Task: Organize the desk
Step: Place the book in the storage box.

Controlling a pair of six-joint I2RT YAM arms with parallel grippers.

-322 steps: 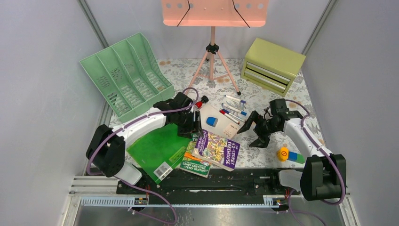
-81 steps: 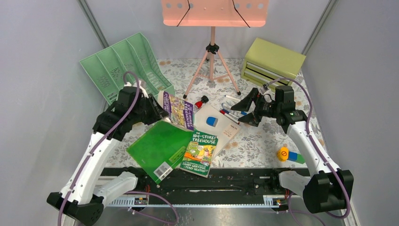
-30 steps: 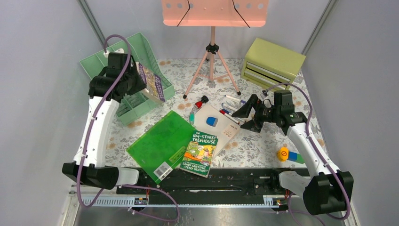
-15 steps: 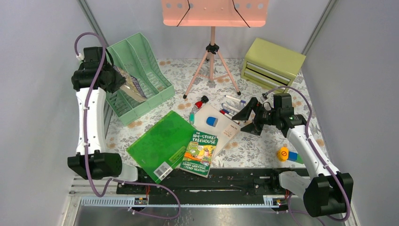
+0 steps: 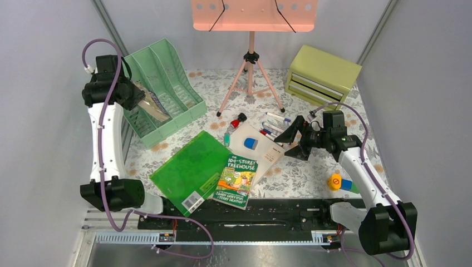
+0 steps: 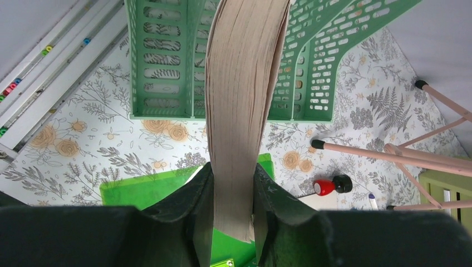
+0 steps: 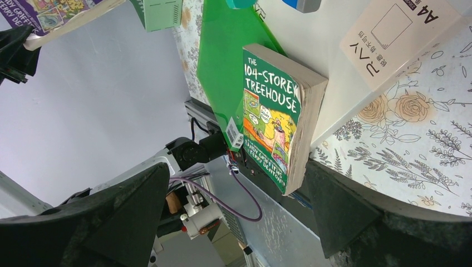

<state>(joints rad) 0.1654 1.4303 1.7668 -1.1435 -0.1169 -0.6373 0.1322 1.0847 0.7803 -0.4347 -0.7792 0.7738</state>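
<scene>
The floral-print desk (image 5: 311, 172) lies flat in front of both arm bases, with its long axis running left to right. The left gripper (image 5: 131, 95) clamps a paperback book (image 6: 242, 83) over the green file rack (image 5: 167, 72). The right gripper (image 5: 295, 143) hangs wide open and holds nothing, just beside the white A4 pad (image 5: 261, 146).

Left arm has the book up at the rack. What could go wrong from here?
1. The book bows in the left tool, which grips it at one end; it may slip or flop.
2. Its leading edge sits close to the dividers of the green rack and could catch instead of entering a slot.
</scene>
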